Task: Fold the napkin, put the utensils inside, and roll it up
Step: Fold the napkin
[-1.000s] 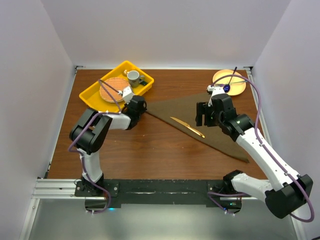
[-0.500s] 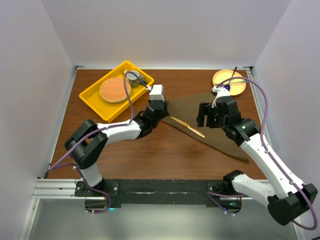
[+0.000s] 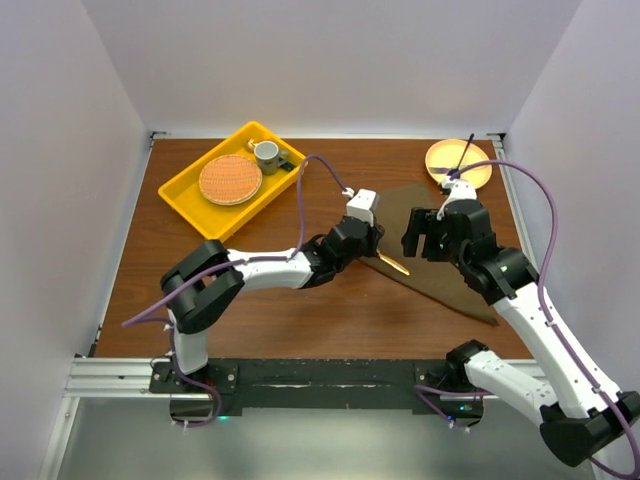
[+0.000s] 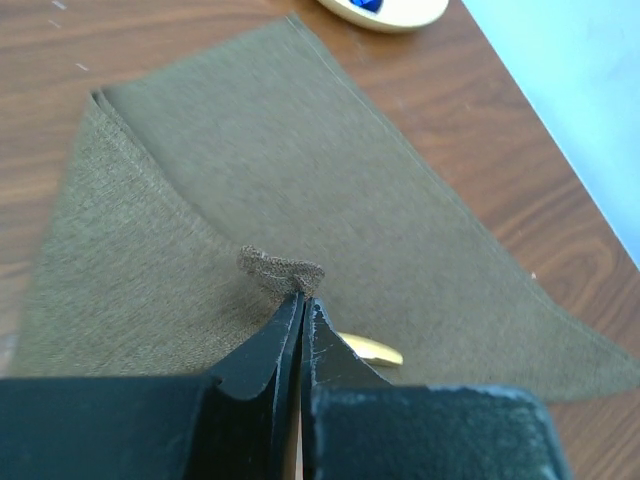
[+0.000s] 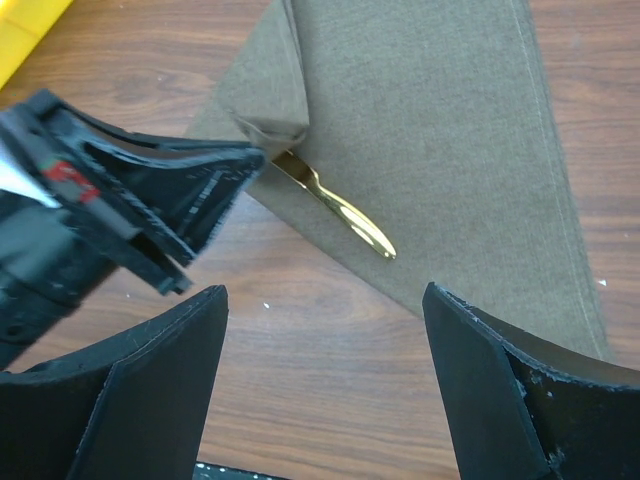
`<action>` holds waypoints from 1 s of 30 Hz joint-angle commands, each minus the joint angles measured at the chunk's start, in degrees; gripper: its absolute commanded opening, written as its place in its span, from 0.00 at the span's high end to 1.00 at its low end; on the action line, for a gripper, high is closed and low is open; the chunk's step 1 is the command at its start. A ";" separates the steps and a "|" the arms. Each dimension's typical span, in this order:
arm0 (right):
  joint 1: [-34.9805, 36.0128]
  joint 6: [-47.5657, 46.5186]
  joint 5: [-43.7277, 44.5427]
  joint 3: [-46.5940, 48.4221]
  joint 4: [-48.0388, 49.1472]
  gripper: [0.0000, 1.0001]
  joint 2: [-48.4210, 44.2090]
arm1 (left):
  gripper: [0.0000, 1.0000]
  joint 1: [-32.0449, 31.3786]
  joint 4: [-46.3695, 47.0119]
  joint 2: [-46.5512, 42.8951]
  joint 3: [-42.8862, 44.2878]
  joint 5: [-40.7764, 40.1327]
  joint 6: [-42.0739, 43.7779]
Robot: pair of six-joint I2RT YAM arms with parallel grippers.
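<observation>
From above, we are seeing the left gripper (image 3: 372, 240) reaching across onto the napkin (image 3: 445, 285), whose long edge is running diagonally toward the near right. The gold utensil (image 3: 395, 264) is lying along that edge, just beside this gripper.

In the left wrist view, its jaws are pinching a lifted napkin corner (image 4: 280, 268).

In the right wrist view, the right gripper (image 5: 322, 300) is hovering wide open and empty over the utensil, with bare table (image 5: 330, 400) nearer us.
</observation>
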 commanded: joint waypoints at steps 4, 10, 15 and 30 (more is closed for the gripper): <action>0.08 0.79 2.05 1.97 -0.63 0.17 -1.45 | 0.95 -1.30 0.33 3.47 3.83 2.65 -2.06; 0.08 1.05 1.70 1.44 -0.46 0.16 -1.36 | 0.95 -1.83 -0.37 5.93 5.85 3.54 -2.94; 0.08 0.88 1.79 1.09 -0.46 0.16 -1.28 | 0.95 -1.83 -0.64 7.69 6.73 3.62 -3.56; 0.08 4.47 0.29 1.96 -3.26 0.15 0.74 | 0.62 -1.65 -6.09 10.69 11.21 13.46 -4.88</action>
